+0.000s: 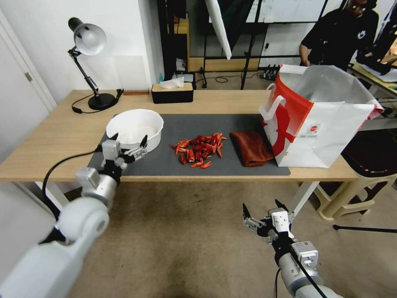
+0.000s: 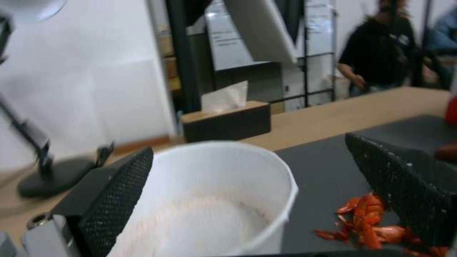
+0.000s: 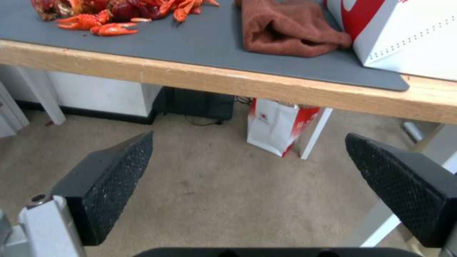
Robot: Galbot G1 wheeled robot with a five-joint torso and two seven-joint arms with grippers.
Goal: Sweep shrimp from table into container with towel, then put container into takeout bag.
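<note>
**Left gripper at the bowl, right gripper waiting in front of the worktop**

Nearest the robot, the right gripper (image 1: 264, 215) is hanging at about worktop height, short of the worktop's front edge, its arm reaching up from the lower right. Its jaws are standing wide apart, holding and touching nothing. The right wrist view is looking forward and slightly down past the spread pads (image 3: 112, 185) at the worktop (image 3: 266, 84) edge, and it is showing what the head view is not: a second small white-and-red bag (image 3: 278, 125) standing on the floor under the worktop.

Farther forward, the left arm is stretching up and forward from the lower left, bringing the left gripper (image 1: 129, 142) to the near side of the bowl (image 1: 134, 128). Its jaws are spread wide. In the left wrist view the bowl's (image 2: 214, 200) rim is lying between the two pads; whether either pad is touching it cannot be told. That view is also showing the bowl's inside, white with a faint pinkish tinge.

The bowl is sitting on the left part of the grey mat (image 1: 231, 124). The shrimp (image 1: 199, 150) are lying in a loose heap at the mat's middle, apart from the bowl. Just to their right the towel (image 1: 251, 148) is lying folded, its far end touching the bag (image 1: 326, 120), which is standing open at the worktop's right end.

Behind, a tissue box (image 1: 172, 91) and a desk lamp (image 1: 89, 62) are standing near the far edge.
</note>
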